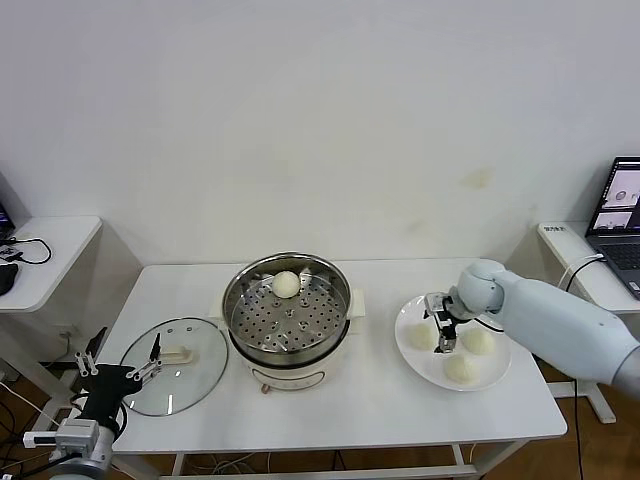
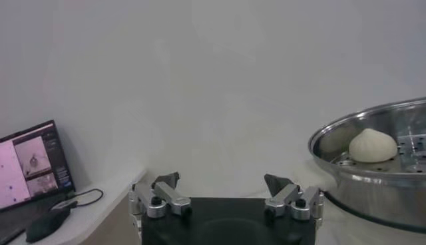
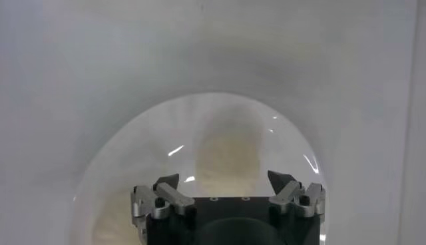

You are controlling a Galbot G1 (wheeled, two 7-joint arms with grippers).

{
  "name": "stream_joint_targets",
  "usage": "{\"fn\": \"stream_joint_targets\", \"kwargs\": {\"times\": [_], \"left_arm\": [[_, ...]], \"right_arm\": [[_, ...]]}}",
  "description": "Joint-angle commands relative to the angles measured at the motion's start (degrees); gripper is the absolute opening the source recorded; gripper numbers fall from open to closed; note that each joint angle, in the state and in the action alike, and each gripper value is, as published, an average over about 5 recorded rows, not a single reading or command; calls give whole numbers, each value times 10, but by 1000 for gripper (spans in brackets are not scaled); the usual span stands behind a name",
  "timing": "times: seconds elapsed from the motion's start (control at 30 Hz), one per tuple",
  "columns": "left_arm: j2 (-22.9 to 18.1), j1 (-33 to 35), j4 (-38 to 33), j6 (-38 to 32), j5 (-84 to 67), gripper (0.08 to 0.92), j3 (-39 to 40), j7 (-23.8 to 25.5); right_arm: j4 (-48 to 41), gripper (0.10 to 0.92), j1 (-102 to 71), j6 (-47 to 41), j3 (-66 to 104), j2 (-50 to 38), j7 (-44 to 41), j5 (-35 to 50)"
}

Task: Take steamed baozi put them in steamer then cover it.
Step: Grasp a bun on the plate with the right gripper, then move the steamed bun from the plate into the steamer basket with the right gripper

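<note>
The steamer (image 1: 240,292) stands mid-table with one steamed baozi (image 1: 286,284) on its perforated tray. Three more baozi (image 1: 421,336) (image 1: 478,341) (image 1: 459,369) lie on a white plate (image 1: 404,348) to the right. My right gripper (image 1: 445,338) hangs open just above the plate, between the two rear buns and holding nothing. In the right wrist view a blurred cream baozi (image 3: 226,156) lies beyond the open right gripper (image 3: 225,180) on the plate (image 3: 133,160). My left gripper (image 1: 120,362) waits open off the table's left front corner. In its own view the left gripper (image 2: 221,181) faces the wall, with the steamer (image 2: 373,196) and its baozi (image 2: 373,145) at the right edge.
A round glass lid (image 1: 175,380) with a cream handle lies flat on the table left of the steamer. A side desk with cables (image 1: 40,255) stands at the left. A laptop (image 1: 622,215) sits on another desk at the right. The wall is close behind.
</note>
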Motion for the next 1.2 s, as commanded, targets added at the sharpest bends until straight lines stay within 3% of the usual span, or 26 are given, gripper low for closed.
{"fn": "stream_joint_targets", "kwargs": {"times": [0.03, 0.3, 0.77, 1.2], "left_arm": [[0, 0, 3, -1, 0, 823, 1, 0], [0, -1, 4, -1, 0, 823, 1, 0], [0, 1, -3, -1, 0, 823, -1, 0], [2, -5, -12, 0, -2, 823, 1, 0]], "right_arm": [[-55, 823, -22, 5, 15, 36, 2, -17], [-74, 803, -22, 4, 21, 45, -2, -24], [-69, 598, -1, 3, 22, 40, -45, -13], [43, 594, 189, -28, -76, -35, -63, 97]]}}
